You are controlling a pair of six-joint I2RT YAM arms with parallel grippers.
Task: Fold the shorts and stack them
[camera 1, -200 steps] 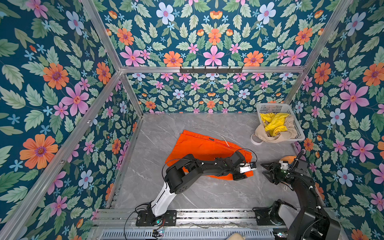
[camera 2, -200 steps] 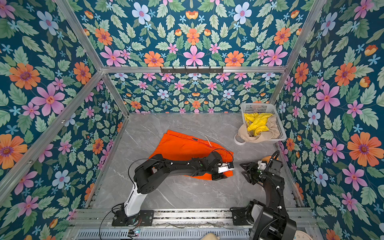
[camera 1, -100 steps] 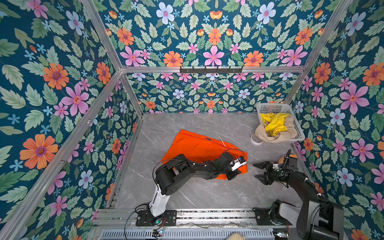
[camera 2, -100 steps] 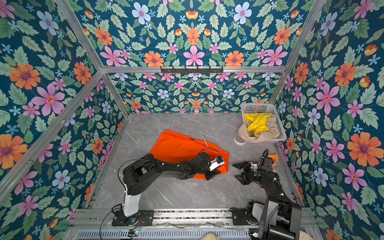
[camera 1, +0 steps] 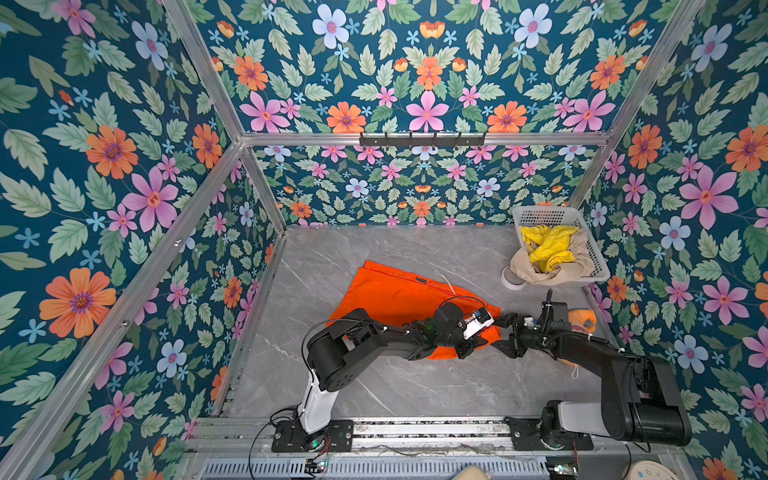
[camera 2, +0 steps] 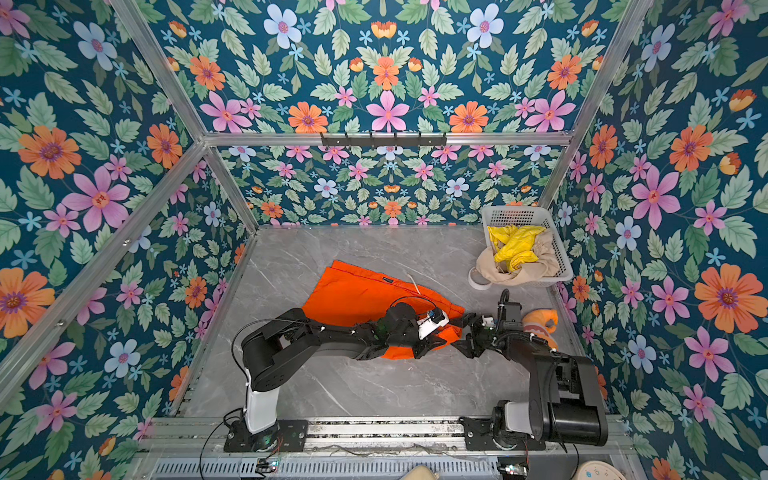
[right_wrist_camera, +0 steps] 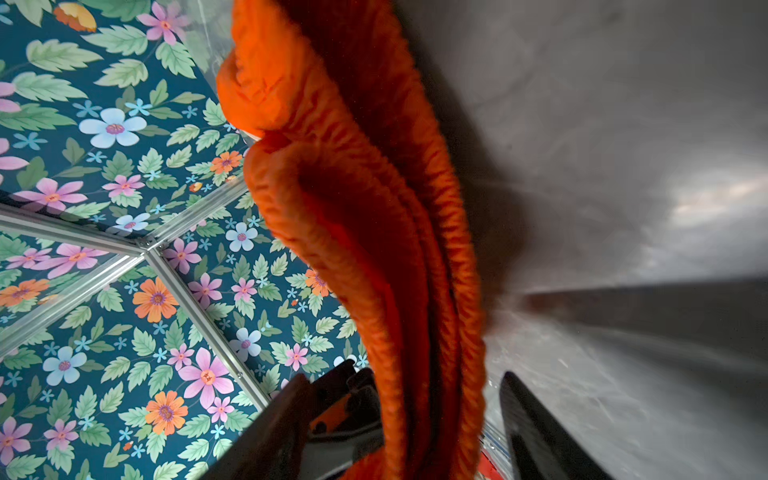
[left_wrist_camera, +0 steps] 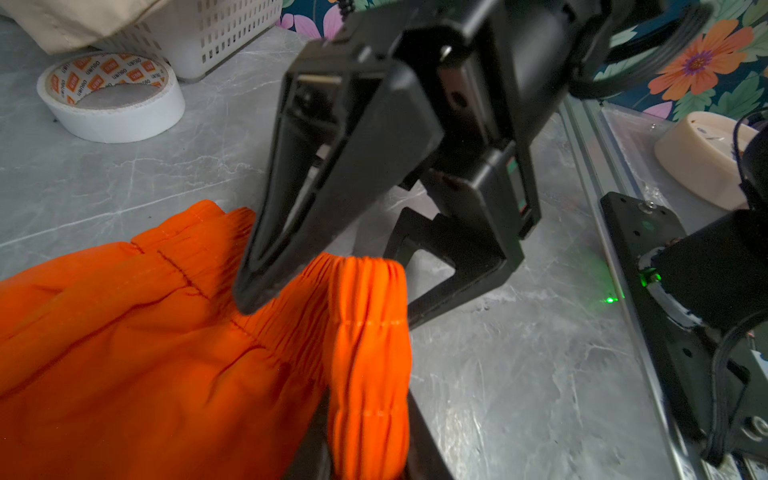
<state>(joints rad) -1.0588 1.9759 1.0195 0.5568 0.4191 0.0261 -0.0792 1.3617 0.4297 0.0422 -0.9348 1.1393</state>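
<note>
My left claw clamps the waistband of the orange shorts. My right claw, open around it, should bite deep and square.

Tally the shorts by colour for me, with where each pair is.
orange shorts: 1, on the table
yellow shorts: 1, in the basket
beige shorts: 1, in the basket, partly over its rim
Total: 3

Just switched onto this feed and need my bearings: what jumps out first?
The orange shorts lie spread mid-table against loud floral walls. At their near right corner the left tool pinches the waistband, while the right tool stands open around it. A basket at the far right holds yellow shorts and beige shorts.
</note>
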